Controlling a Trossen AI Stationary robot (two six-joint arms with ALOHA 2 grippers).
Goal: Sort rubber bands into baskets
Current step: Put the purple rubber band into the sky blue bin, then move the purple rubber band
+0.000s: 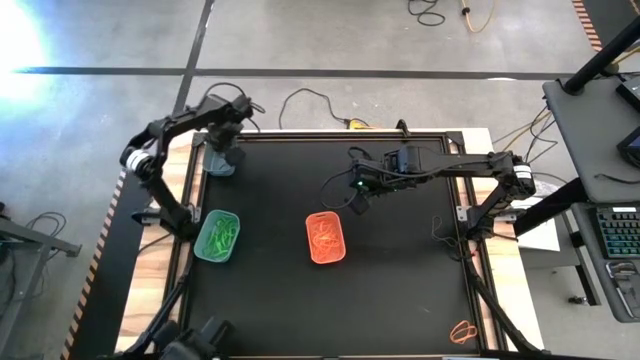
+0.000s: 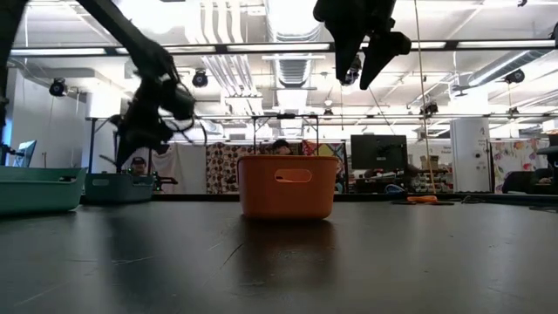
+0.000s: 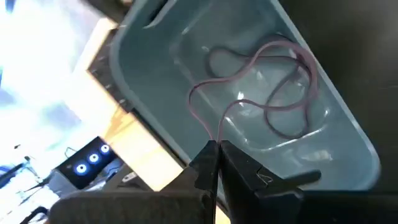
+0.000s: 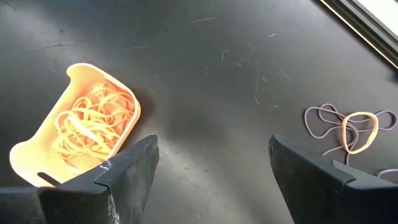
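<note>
The black table (image 1: 400,290) fills the middle of the room, with a pale wooden border showing at its nine and three o'clock edges. Both dark arms reach in over it.

The left arm comes from nine o'clock and bends toward eleven, where the left gripper (image 1: 226,140) hangs over the dark grey-teal basket (image 1: 220,162) in that corner. Its fingers (image 3: 205,168) are pressed together, pinching the end of a dark brown rubber band (image 3: 261,87) whose loops lie on the basket's floor.

The right arm stretches from three o'clock toward the centre. The right gripper (image 1: 358,192) hovers above bare table a little to the one o'clock side of the orange basket (image 1: 326,238), fingers spread wide and holding nothing.

The orange basket sits near the middle, slightly toward six o'clock, filled with a tangle of orange bands (image 4: 93,121). The light teal-green basket (image 1: 217,237) lies toward eight o'clock with bright green bands (image 1: 220,236) in it.

Loose on the table, the right wrist view shows an orange loop (image 4: 359,132) lying over thin brownish bands (image 4: 323,121). One more orange band (image 1: 464,331) rests at about five o'clock, near the table's edge.
</note>
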